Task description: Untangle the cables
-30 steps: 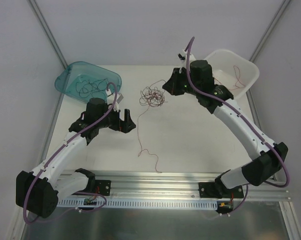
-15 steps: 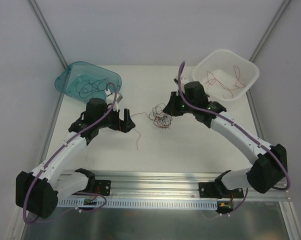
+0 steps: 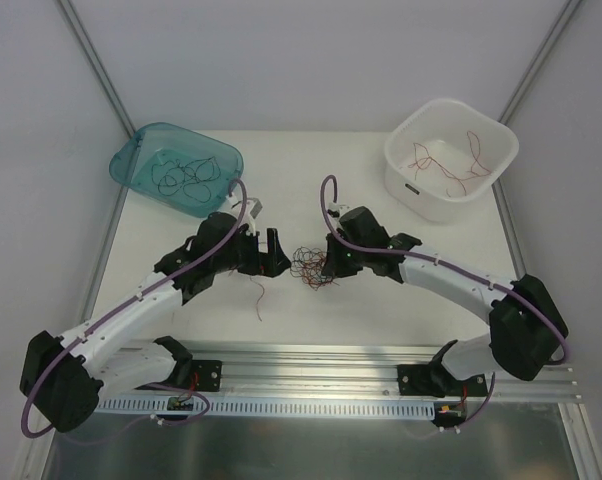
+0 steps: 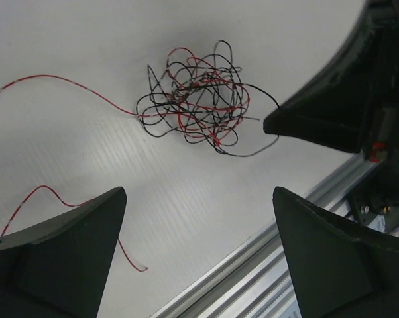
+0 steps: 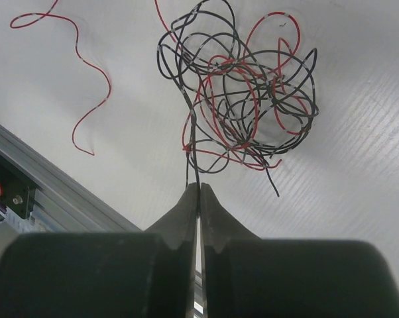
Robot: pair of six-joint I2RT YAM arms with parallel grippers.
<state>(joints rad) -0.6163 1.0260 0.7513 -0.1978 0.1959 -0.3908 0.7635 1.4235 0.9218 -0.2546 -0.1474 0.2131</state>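
A fist-sized ball of thin red and black cables (image 3: 309,266) lies on the white table between the arms; it shows in the left wrist view (image 4: 196,99) and the right wrist view (image 5: 242,99). My right gripper (image 3: 325,266) is shut, its fingertips (image 5: 199,191) pinching a black strand that runs up into the ball. My left gripper (image 3: 273,256) is open and empty, just left of the ball, its fingers (image 4: 60,245) spread wide. A loose red strand (image 3: 258,295) trails from the ball toward the front edge.
A teal bin (image 3: 176,168) at the back left holds several black strands. A white bin (image 3: 451,158) at the back right holds several red strands. An aluminium rail (image 3: 311,360) runs along the near table edge.
My right gripper dragged the ball from the back middle toward the front and lowered it to the table. My left gripper moved right, closer to the ball. The long red strand trailed along.
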